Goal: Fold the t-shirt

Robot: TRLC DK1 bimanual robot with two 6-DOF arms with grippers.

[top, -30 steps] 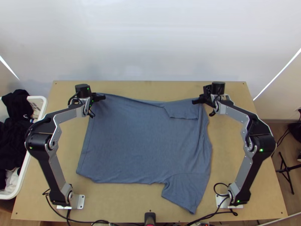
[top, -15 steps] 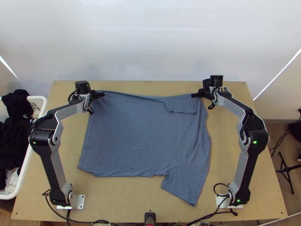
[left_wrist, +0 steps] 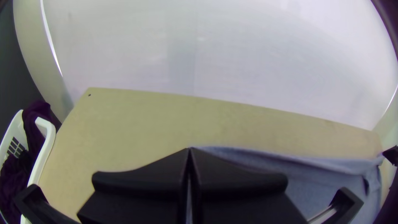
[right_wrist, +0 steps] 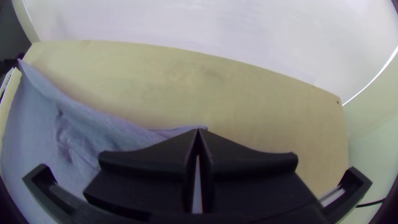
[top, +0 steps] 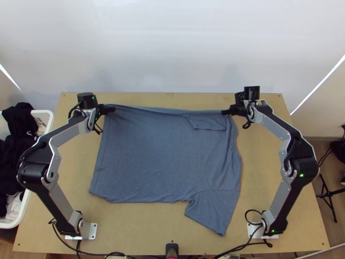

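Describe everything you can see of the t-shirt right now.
The t-shirt is plain blue-grey, of soft-looking thin cloth, and lies mostly spread on the table, lightly creased. Its hem runs along the left side; the neck end is at the right. The near sleeve sticks out toward the near edge; the far sleeve lies turned in over the body. The left gripper and right gripper pinch its far edge.

A white wall (top: 172,47) stands beyond the far edge of the table (top: 181,226). 2 bright slits (top: 318,85) slant near the far corners. Wooden floor (top: 334,179) lies past the right edge.
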